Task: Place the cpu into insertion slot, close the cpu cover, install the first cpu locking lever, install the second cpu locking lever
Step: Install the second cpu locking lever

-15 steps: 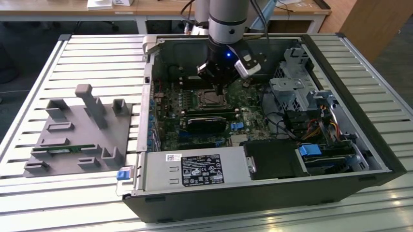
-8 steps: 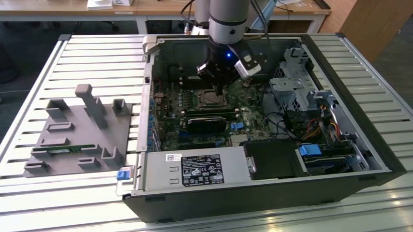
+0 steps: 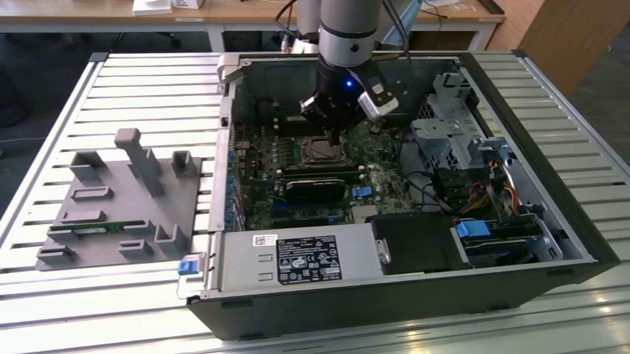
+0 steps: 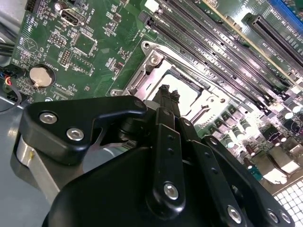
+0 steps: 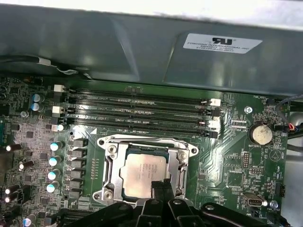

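hovering gripper (image 5: 161, 187) fingertips together, holding nothing, just over cpu (image 5: 142, 175) seated in insertion slot (image 5: 111, 166), cpu cover (image 5: 177, 158) down.

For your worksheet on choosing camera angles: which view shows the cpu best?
The first wrist view: the cpu faces the camera, its metal top plain inside the cpu cover. In the second wrist view the gripper hides part of it; in the exterior view it is a tiny square.

Grey fixture block (image 3: 123, 199) on slatted table (image 3: 59, 295); coin battery (image 5: 261, 134).
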Robot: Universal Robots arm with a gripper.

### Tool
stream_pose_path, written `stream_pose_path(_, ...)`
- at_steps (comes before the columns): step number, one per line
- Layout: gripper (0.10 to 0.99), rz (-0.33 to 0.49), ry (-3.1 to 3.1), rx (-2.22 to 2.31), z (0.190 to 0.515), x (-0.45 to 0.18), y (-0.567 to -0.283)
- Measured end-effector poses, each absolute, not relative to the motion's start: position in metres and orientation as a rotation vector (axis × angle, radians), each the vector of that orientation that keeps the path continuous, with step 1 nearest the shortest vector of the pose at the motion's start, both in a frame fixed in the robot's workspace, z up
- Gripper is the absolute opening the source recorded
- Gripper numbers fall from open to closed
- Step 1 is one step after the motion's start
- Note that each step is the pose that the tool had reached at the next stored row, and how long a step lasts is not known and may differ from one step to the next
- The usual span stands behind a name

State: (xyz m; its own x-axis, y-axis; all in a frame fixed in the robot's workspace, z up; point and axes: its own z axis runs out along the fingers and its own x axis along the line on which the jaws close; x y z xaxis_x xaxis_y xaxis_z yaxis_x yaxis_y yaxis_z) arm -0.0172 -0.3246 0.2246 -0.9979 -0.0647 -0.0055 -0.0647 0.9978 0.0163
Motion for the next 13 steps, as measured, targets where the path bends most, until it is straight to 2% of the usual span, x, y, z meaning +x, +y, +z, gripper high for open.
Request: stream_pose_path(13,0.106,0.032,3.138,-0.101,0.2246,-0.0171,-0.3337)
